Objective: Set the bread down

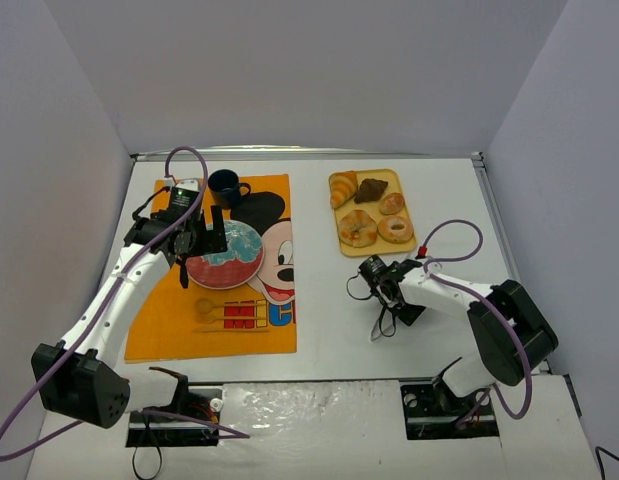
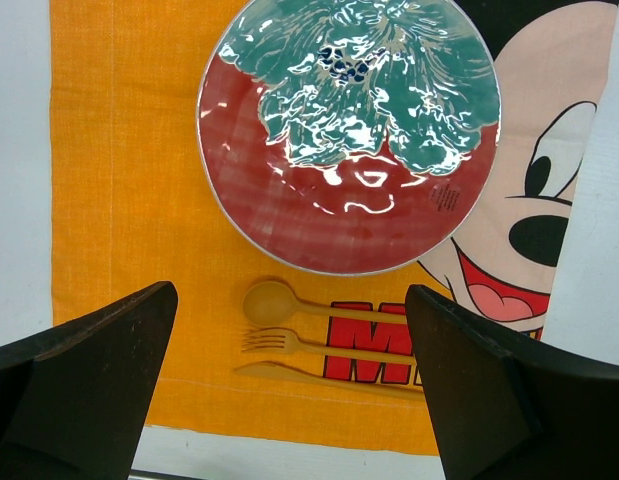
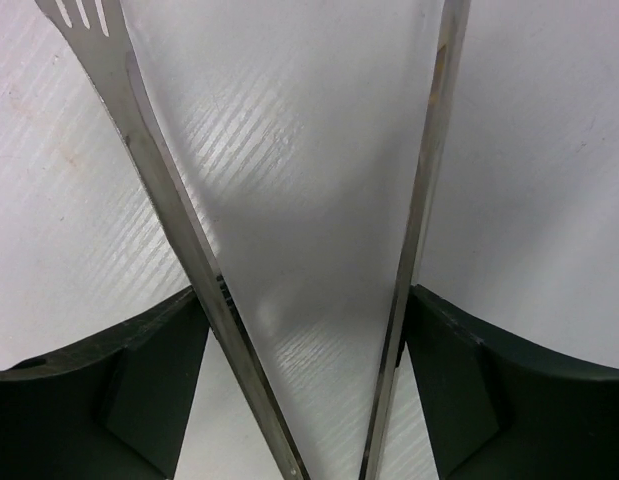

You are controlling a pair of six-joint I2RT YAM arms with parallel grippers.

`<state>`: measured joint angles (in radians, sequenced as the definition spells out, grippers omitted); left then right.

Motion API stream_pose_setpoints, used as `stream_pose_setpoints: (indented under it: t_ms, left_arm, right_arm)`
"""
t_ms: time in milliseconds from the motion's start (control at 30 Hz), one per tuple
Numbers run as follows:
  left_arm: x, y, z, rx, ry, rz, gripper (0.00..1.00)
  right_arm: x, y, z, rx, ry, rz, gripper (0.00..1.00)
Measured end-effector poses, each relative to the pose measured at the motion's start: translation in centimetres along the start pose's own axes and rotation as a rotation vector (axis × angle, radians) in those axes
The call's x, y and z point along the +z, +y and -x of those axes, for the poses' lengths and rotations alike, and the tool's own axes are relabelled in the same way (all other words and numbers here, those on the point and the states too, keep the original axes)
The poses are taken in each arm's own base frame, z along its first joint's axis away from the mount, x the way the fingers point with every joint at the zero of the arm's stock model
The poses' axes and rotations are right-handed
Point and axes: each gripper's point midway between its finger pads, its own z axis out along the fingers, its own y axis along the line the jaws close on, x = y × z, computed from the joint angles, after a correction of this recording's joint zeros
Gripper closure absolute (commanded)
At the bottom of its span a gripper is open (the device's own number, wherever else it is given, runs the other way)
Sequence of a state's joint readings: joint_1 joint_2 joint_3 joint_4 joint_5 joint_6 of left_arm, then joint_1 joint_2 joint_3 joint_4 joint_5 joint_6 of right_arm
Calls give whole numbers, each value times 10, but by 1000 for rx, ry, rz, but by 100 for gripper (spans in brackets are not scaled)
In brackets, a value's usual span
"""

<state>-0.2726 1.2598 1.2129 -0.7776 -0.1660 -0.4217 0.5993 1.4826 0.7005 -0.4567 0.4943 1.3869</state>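
A white table is seen, closed in by plain pale walls on the left, the right and the far side. On the table's left half an orange cartoon-mouse placemat is spread. On it, tan cutlery is laid nearest, a red and teal plate just beyond it, and a dark blue mug at the far edge. On the right half, well apart from the mat, a yellow tray is set.

The bread is found in the tray's far left corner, along the left rim. Its long axis runs roughly near to far. Which way the crescent opens cannot be told. A dark pastry lies just beside it, and ring doughnuts lie nearer.

The right gripper is closed on metal tongs, one arm against each finger. The tongs are spread wide over bare table, with nothing between them. The left gripper is held wide apart above the cutlery and plate, and nothing is gripped by it.
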Motion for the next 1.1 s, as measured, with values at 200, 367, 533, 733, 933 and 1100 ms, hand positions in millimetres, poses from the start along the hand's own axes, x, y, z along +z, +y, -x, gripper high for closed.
stream_pose_setpoints:
  t_ms: [200, 367, 533, 733, 933, 1100]
  left_arm:
    - [0, 0, 0, 0, -1, 3, 3]
    - [3, 3, -4, 3, 7, 14, 3]
    - [4, 4, -6, 4, 12, 18, 3]
    - [4, 5, -6, 4, 10, 24, 3]
    - [4, 6, -5, 4, 7, 32, 3]
    - [4, 8, -5, 4, 5, 42, 3]
  right_arm:
    - [1, -3, 2, 3, -14, 4, 81]
    - [-1, -10, 0, -8, -15, 12, 95]
    - [-8, -12, -1, -45, -16, 28, 100]
    - [-38, 6, 21, -90, -54, 99, 100]
    - [-87, 51, 70, -111, -148, 228, 96]
    - [-111, 67, 95, -156, -204, 276, 74]
